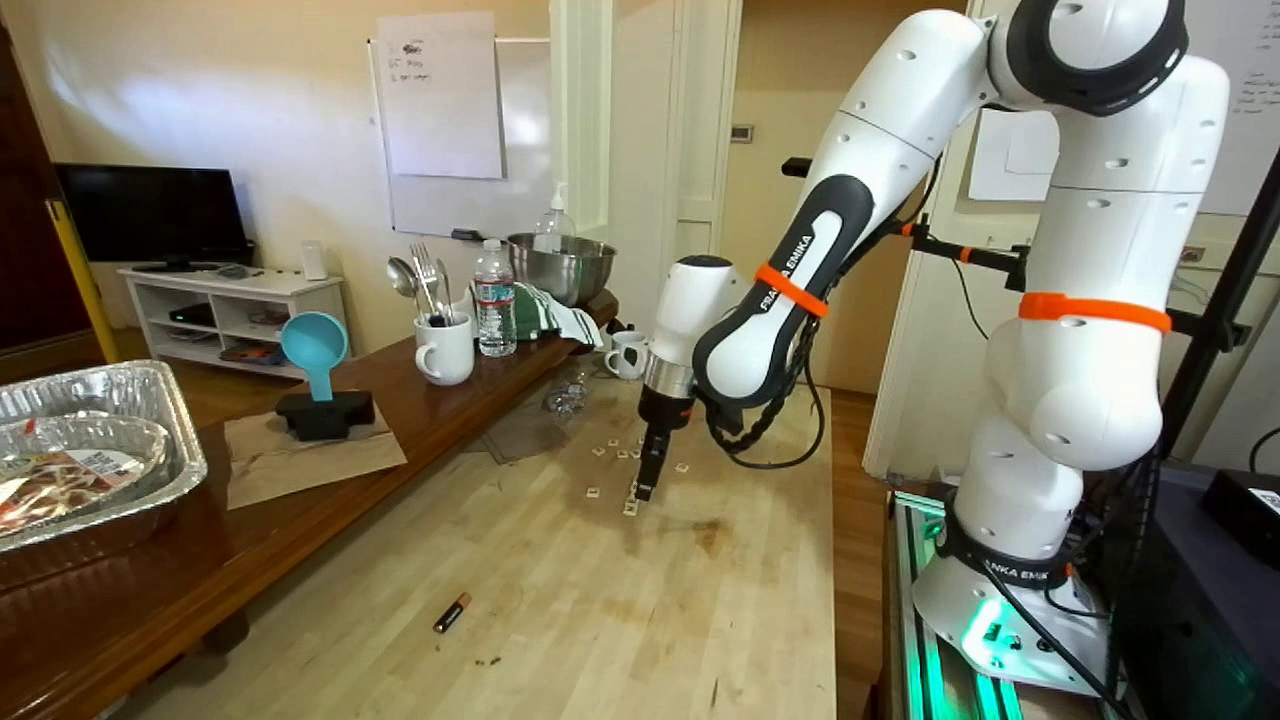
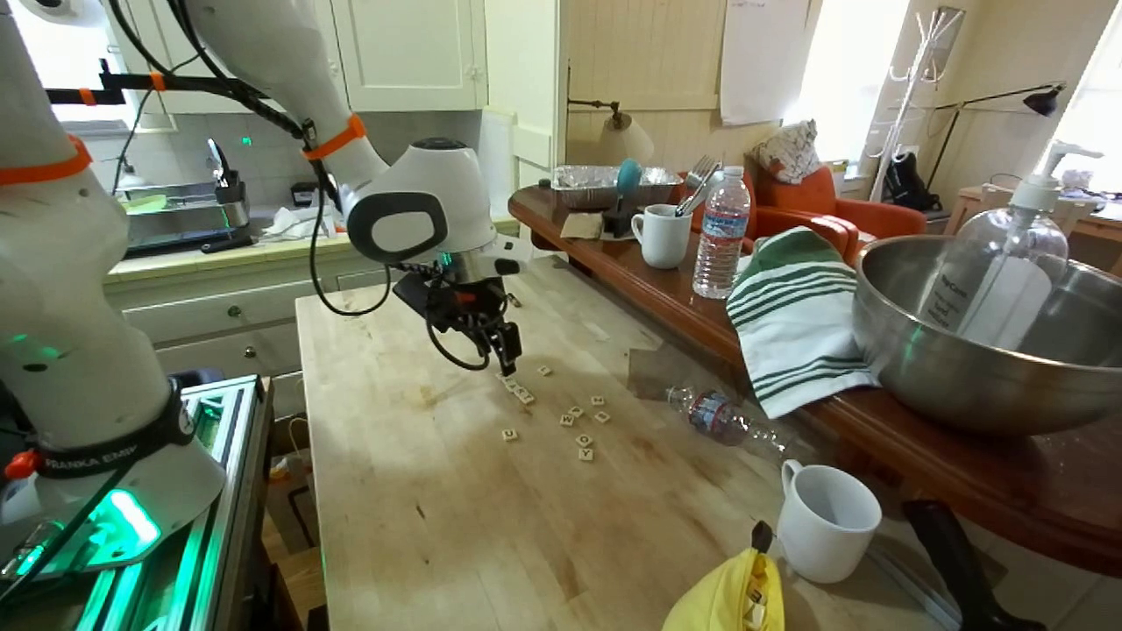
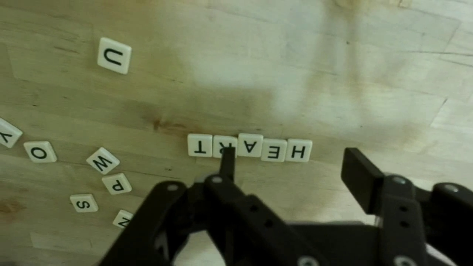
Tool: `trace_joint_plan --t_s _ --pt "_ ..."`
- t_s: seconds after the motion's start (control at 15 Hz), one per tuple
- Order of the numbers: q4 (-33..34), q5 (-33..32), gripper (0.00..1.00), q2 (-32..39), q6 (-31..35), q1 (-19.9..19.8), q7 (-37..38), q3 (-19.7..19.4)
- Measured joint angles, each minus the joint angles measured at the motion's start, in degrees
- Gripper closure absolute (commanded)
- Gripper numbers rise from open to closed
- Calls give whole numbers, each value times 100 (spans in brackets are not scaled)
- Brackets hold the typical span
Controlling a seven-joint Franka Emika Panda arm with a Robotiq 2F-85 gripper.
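A pale wooden tabletop (image 3: 388, 122) is filling the wrist view, and on it five letter tiles (image 3: 250, 146) are lying side by side in a row reading HEART. That word is looking complete, its A (image 3: 255, 151) sitting slightly out of line, while seven loose tiles (image 3: 114, 55) are lying scattered outside it. The gripper (image 3: 292, 168) is hanging close to the row with its fingers (image 3: 360, 181) spread wide apart, holding nothing; one finger is hiding part of the R (image 3: 221, 141), and whether it is touching is impossible to tell. In an exterior view, the white arm (image 1: 905, 80) is arching over the tabletop and slanting down, its gripper pointing almost straight down, with a battery (image 1: 452, 612) lying well apart. In an exterior view, the gripper's tips are hanging low by the far end of the row, and a white mug (image 2: 828, 521) and a yellow pouch (image 2: 727, 600) are sitting well away from it.
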Motion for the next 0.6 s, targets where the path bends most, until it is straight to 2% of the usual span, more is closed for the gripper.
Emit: trace_joint_plan --t_s 0.6 --pt "3 -5 0 -125 -8 -27 25 -200"
